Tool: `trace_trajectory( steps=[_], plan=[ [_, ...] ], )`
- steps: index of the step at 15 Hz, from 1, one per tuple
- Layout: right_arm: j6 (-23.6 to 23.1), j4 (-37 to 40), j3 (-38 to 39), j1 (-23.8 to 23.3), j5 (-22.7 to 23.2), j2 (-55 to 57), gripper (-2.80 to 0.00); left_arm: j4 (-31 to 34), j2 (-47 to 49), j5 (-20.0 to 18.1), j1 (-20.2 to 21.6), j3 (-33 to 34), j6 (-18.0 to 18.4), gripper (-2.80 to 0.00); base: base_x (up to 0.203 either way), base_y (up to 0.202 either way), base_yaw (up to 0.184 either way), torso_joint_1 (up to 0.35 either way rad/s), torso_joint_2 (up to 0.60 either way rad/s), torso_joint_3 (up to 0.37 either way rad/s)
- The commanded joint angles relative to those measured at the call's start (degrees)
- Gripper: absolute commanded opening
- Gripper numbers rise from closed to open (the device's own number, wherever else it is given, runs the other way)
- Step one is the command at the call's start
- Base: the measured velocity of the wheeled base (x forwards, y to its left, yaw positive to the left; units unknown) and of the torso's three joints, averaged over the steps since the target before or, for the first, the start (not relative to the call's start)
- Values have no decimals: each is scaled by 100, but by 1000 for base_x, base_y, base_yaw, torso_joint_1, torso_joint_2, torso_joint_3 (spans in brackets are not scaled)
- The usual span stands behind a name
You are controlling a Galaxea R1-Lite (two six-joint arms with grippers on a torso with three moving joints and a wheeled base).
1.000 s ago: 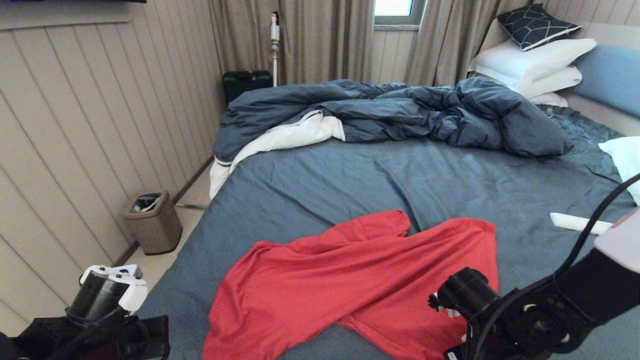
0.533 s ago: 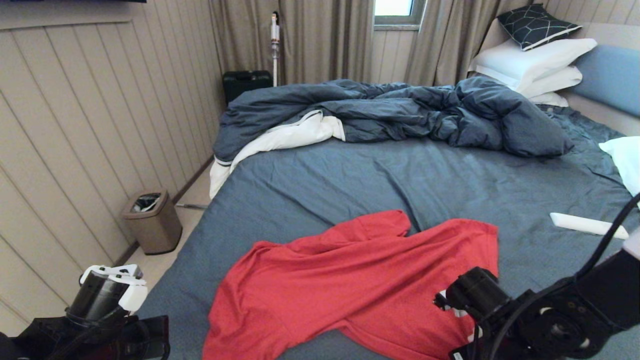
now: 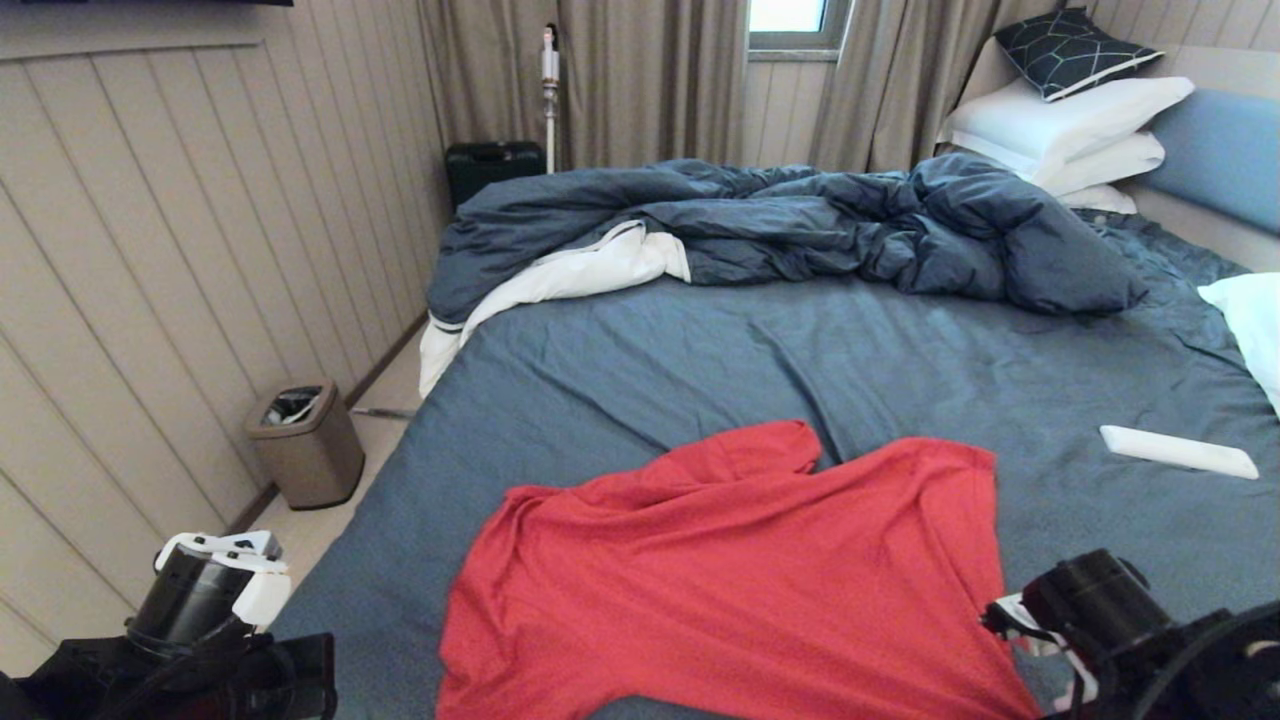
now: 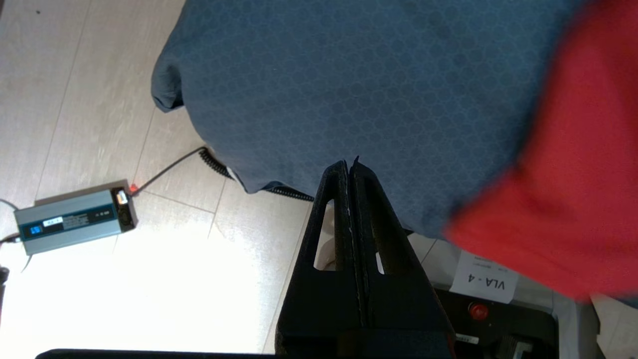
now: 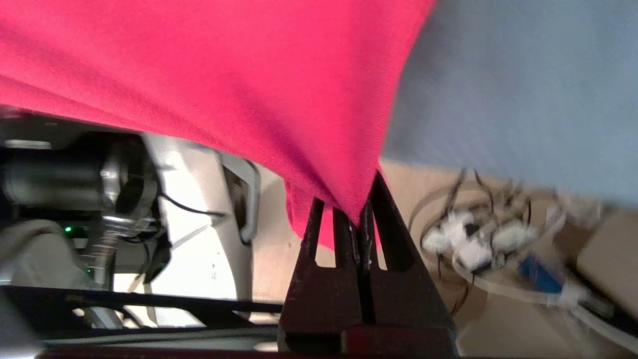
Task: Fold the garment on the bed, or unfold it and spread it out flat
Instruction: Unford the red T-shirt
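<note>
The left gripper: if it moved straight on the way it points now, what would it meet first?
Probably the bed: the shut left gripper points at the blue-grey sheet near its edge. The garment lies off to one side. Depth is unclear.

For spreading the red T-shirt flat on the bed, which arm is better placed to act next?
The right. The right end effector is shut on the red T-shirt at its near right edge, off the bed, so it could probably pull the cloth. The left end effector is shut on nothing, beside the bed corner.

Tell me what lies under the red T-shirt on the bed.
The red T-shirt lies on the bed's blue-grey sheet. Whether anything else sits beneath it cannot be seen; the cloth covers it.
</note>
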Motion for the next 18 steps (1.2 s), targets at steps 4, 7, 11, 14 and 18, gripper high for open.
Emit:
trace_trajectory(
  steps=[4, 7, 11, 14, 18],
  plan=[
    [-549, 1, 484, -935, -8, -224, -280, -17, 19, 13, 2, 4, -14, -280, 0, 0, 0, 0, 0, 0],
    [-795, -9, 713, -1279, -15, -279, -280, -10, 37, 13, 2, -4, -14, -280, 0, 0, 0, 0, 0, 0],
    [-1184, -42, 897, -1892, -37, -283, -280, -8, 37, 13, -7, -4, -14, -280, 0, 0, 0, 0, 0, 0],
    [-1390, -74, 879, -2204, -60, -210, -280, -8, 37, 13, -7, -4, -14, -280, 0, 0, 0, 0, 0, 0],
    [-1399, -451, 974, -2182, -123, -52, 0, -8, 37, 13, -7, -4, -14, -280, 0, 0, 0, 0, 0, 0]
  ],
)
